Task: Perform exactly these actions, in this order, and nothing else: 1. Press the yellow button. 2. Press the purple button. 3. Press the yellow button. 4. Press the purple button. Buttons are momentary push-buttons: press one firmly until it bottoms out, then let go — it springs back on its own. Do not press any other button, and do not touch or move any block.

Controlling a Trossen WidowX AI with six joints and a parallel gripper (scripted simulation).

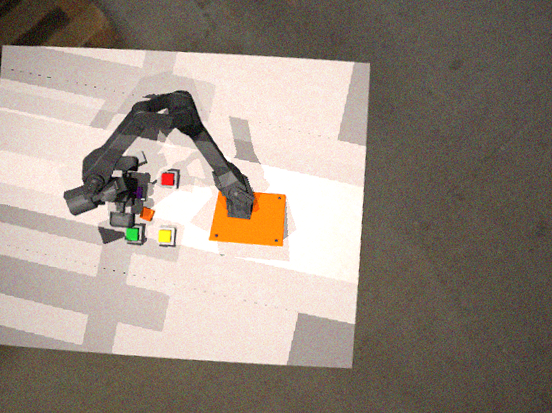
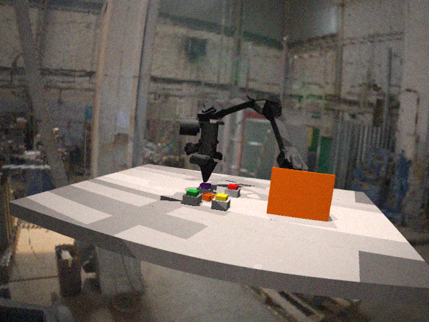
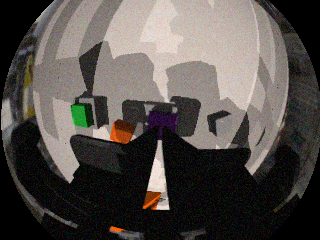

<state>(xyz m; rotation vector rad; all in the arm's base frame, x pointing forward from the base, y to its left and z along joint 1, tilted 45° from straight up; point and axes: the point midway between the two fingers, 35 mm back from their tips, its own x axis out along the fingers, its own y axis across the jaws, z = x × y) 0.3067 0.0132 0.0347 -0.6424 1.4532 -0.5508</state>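
The purple button (image 1: 139, 192) (image 2: 205, 186) (image 3: 164, 119) is partly covered by the arm in the top view. My gripper (image 2: 205, 181) (image 3: 160, 129) is shut and empty, pointing down, with its tips at the top of the purple button. Whether they touch the cap or are just above it I cannot tell; the cap still stands up from its base in the exterior view. The yellow button (image 1: 164, 235) (image 2: 221, 196) stands uncovered with its cap raised and is out of sight in the wrist view.
The green button (image 1: 132, 233) (image 2: 192, 192) (image 3: 81, 115) and red button (image 1: 167, 178) (image 2: 232, 186) stand nearby. An orange block (image 1: 146, 214) (image 2: 208, 196) (image 3: 121, 131) lies between the purple and yellow buttons. A small grey block (image 1: 141, 158) lies beyond the purple button. A large orange panel (image 1: 264, 223) (image 2: 301, 194) is at the arm's base.
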